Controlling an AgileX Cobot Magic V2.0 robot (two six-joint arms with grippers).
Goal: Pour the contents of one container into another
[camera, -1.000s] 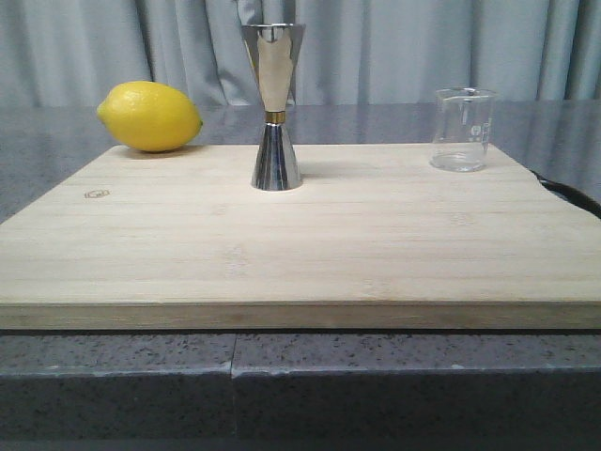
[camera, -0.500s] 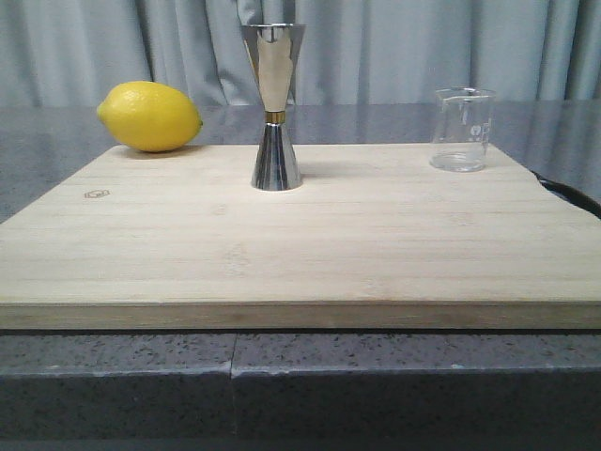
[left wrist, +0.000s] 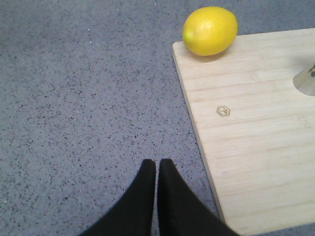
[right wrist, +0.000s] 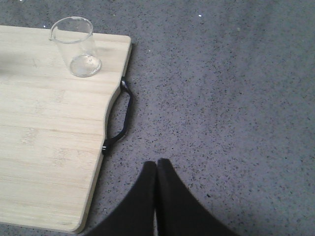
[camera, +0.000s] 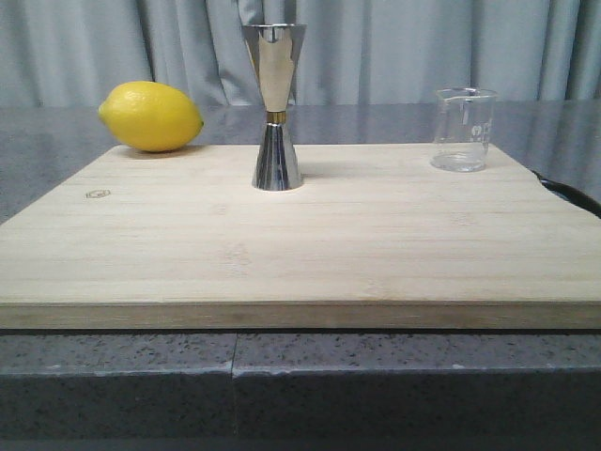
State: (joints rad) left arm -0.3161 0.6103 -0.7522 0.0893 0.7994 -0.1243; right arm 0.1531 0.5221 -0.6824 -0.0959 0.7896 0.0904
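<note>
The clear glass beaker (camera: 462, 130) stands upright at the back right of the bamboo board (camera: 300, 235); it also shows in the right wrist view as the beaker (right wrist: 76, 47). The steel hourglass jigger (camera: 273, 106) stands upright at the board's back middle; only its base edge (left wrist: 306, 78) shows in the left wrist view. My left gripper (left wrist: 157, 163) is shut over the grey counter, left of the board. My right gripper (right wrist: 156, 163) is shut over the counter, right of the board. Neither gripper appears in the front view.
A yellow lemon (camera: 150, 116) lies at the board's back left corner, seen too as the lemon (left wrist: 210, 30). A black handle (right wrist: 120, 118) sticks out from the board's right edge. The speckled grey counter (right wrist: 221, 98) surrounds the board. A grey curtain hangs behind.
</note>
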